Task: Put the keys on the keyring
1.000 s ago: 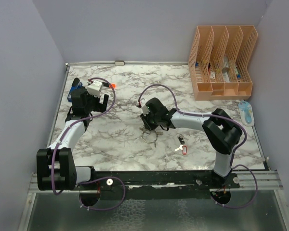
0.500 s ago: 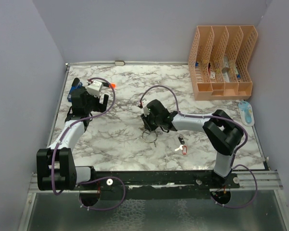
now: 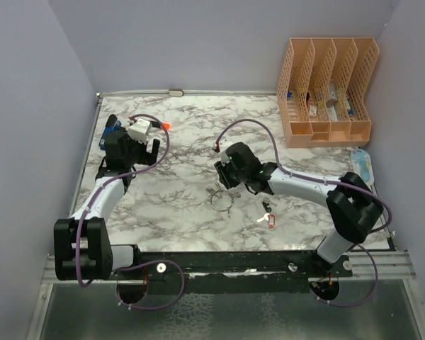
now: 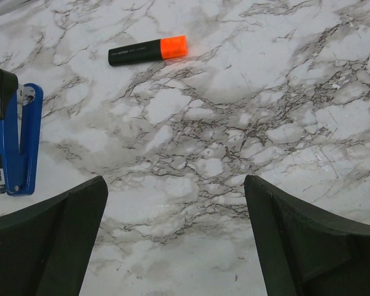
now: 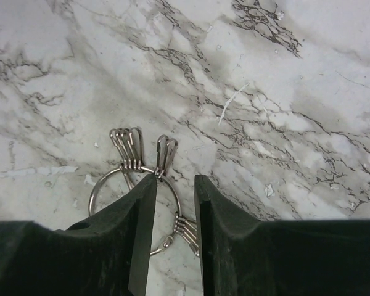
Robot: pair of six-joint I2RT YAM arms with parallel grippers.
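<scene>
The keyring point(image 3: 221, 199), a thin silver wire ring with small silver clips on it, lies flat on the marble table. In the right wrist view its left arc point(image 5: 92, 194) shows beside my fingers. My right gripper point(image 3: 229, 181) hangs just above it, jaws narrowly open point(image 5: 174, 179), and the ring's right arc runs under the gap. Two loose keys lie to the right: one with a dark head point(image 3: 267, 206), one with a red tag point(image 3: 272, 221). My left gripper point(image 3: 147, 151) is wide open and empty point(image 4: 174, 180) over bare table at the far left.
An orange-capped black marker point(image 4: 148, 50) and a blue stapler point(image 4: 12, 142) lie ahead of the left gripper. An orange file organiser point(image 3: 326, 92) stands at the back right. A blue and white item point(image 3: 363, 164) lies by the right edge.
My right arm's elbow has swung out to the right and the wrist has shifted slightly right over the keyring. The ring stays on the table. The left arm has not moved.
</scene>
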